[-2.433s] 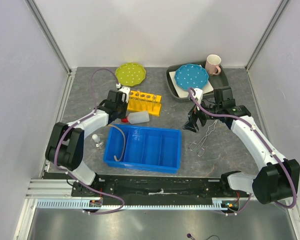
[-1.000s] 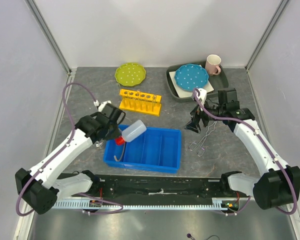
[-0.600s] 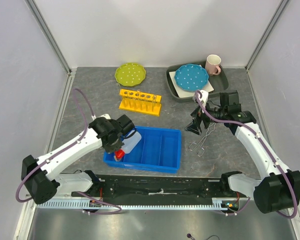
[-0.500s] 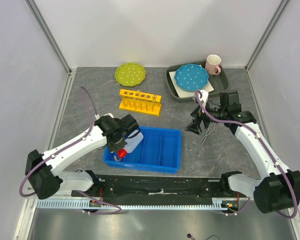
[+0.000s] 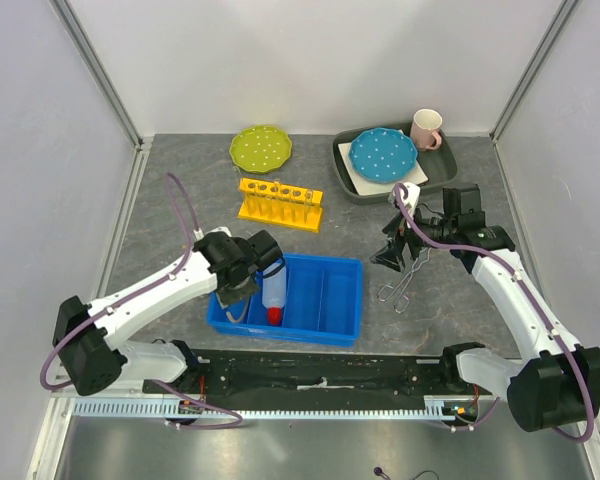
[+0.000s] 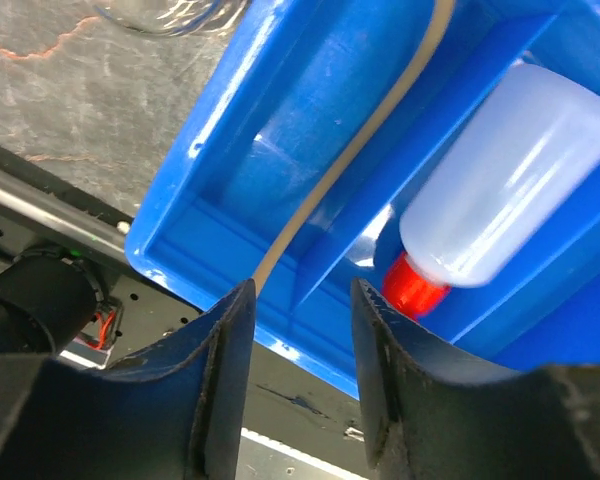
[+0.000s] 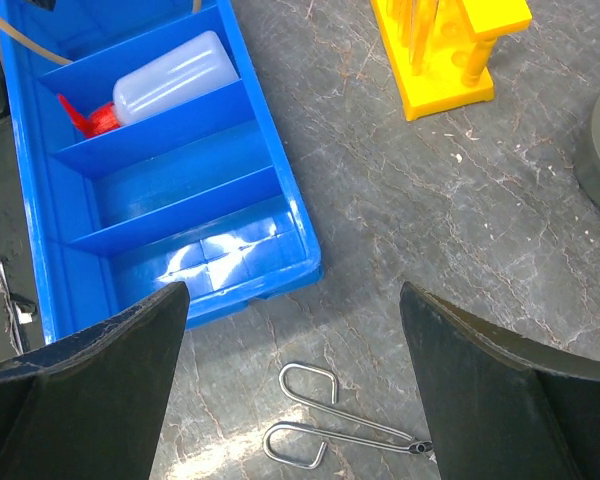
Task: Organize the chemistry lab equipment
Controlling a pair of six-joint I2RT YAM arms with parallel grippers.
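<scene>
White squeeze bottle [image 5: 275, 288] lies in blue bin [image 5: 335, 300].

Left arm [image 5: 150, 295]: runs from the lower left of the overhead view toward centre-left, elbow bent, wrist pitched down. Left gripper [image 5: 238, 282] points downward; its dark fingers [image 6: 225, 340] stand parted with nothing between them.

Right arm [image 5: 510, 290]: climbs the right side of the overhead view, forearm angled inward. Right gripper [image 5: 393, 255] points mostly sideways and slightly down, jaws spread wide and empty.
</scene>
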